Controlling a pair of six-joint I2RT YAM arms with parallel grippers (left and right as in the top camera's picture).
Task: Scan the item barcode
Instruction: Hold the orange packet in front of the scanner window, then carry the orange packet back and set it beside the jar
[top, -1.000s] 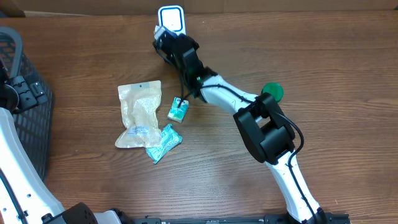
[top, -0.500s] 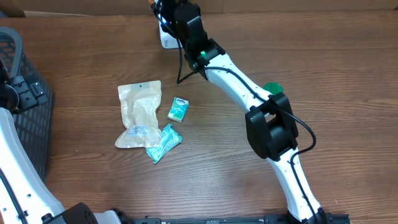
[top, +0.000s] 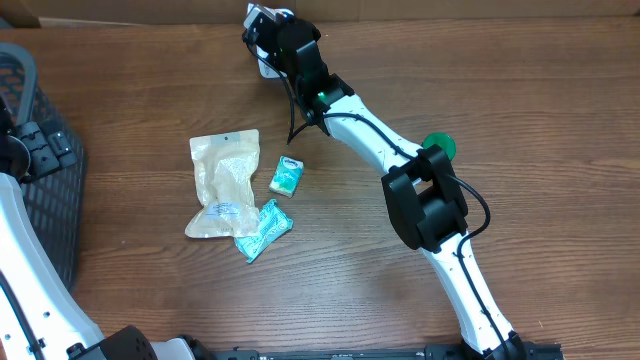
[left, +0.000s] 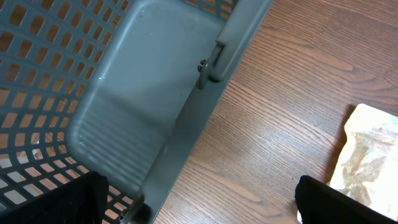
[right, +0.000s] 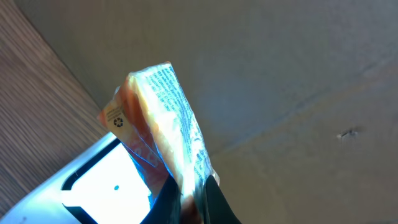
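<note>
Packet held at the lit scanner
Right jaws are clamped on the printed packet (right: 163, 118), at the far edge of the counter (top: 350, 270) before the glowing scanner (right: 99, 186); left jaws stand wide apart over the grey basket (left: 124, 93)

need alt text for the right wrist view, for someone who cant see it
The right tool pinches a clear-wrapped orange packet by its lower end, holding it up close to a scanner whose white face glows. Wood-grain table shows at the left, and plain brown cardboard fills the background.
</note>
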